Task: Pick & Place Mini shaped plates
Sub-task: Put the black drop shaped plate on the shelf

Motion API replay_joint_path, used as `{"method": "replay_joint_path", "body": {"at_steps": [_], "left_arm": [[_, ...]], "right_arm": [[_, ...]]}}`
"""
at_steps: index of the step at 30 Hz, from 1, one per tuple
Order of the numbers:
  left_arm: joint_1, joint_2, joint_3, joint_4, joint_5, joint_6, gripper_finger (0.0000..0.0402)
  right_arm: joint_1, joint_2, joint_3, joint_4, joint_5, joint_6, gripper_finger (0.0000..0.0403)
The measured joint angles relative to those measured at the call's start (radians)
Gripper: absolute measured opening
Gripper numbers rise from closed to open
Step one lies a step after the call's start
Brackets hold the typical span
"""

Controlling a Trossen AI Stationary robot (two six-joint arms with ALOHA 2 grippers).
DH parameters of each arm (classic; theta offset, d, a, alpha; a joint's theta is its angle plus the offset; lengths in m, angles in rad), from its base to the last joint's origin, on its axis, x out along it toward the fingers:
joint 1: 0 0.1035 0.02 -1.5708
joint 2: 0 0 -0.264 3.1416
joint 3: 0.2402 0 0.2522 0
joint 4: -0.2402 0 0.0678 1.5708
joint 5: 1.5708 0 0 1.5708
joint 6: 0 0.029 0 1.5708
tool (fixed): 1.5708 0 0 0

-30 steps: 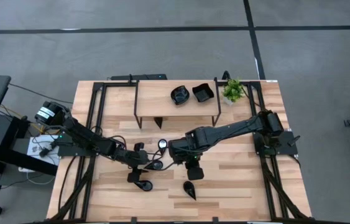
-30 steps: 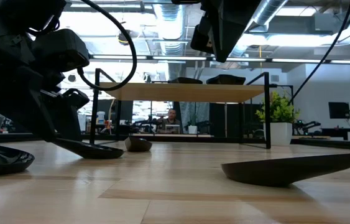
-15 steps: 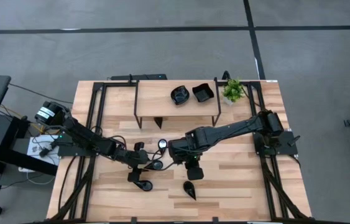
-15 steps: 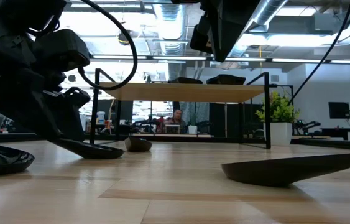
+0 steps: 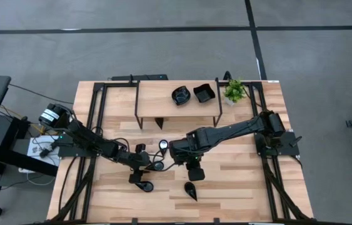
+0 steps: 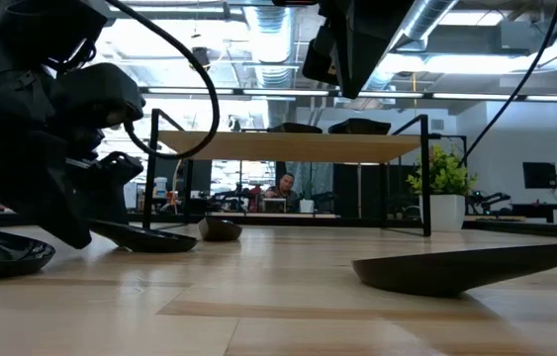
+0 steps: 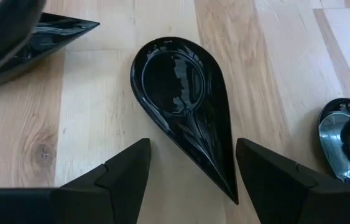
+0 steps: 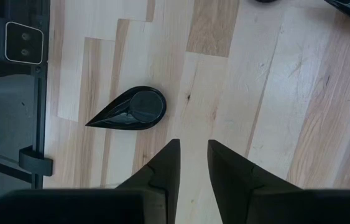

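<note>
The left wrist view shows what the high view hides under the arm: a teardrop plate (image 7: 184, 102) lies flat on the bench (image 7: 268, 74), its tip between the 2 spread fingers (image 7: 128, 171) of the left pincer (image 7: 190, 171), untouched. A second plate (image 7: 38, 37) sits beside its round end and a shiny one (image 7: 347, 144) lies off past the other finger. From above, the left pincer (image 5: 154, 166) is released at about 7 o'clock of bench centre, with a plate (image 5: 141, 185) just toward 6 from it.

The right wrist view shows the right pincer (image 8: 192, 163) with fingers (image 8: 165, 165) nearly together and nothing between them, above bare wood; a teardrop plate (image 8: 131, 109) lies well clear of the tips. In the high view that plate (image 5: 190, 190) is toward 6 from the right pincer (image 5: 194, 174).

On the shelf (image 5: 157, 97) at 12 o'clock rest 2 plates, 1 round (image 5: 181, 95) and 1 square (image 5: 204, 93), with a plant (image 5: 234, 91) beside them.
</note>
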Motion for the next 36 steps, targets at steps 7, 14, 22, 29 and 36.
{"method": "replay_joint_path", "body": {"at_steps": [7,14,22,29,36], "left_arm": [[0.000,0.000,0.000,-0.001,-0.010,0.006,0.0241],[0.000,0.001,0.000,-0.003,-0.021,0.008,0.0204],[0.001,0.002,0.000,-0.002,-0.027,0.007,0.0131],[0.001,0.002,0.000,0.003,-0.017,0.007,0.0100],[0.000,0.002,-0.001,0.011,-0.009,0.007,0.0096]], "right_arm": [[0.000,0.000,0.000,0.000,0.000,0.000,0.0077],[0.000,0.000,0.000,0.000,0.000,0.000,0.0077],[0.000,0.000,0.000,0.000,0.000,0.000,0.0077],[0.000,0.000,0.000,0.000,0.000,0.000,0.0077],[0.000,0.000,0.000,0.000,0.000,0.001,0.0077]]}}
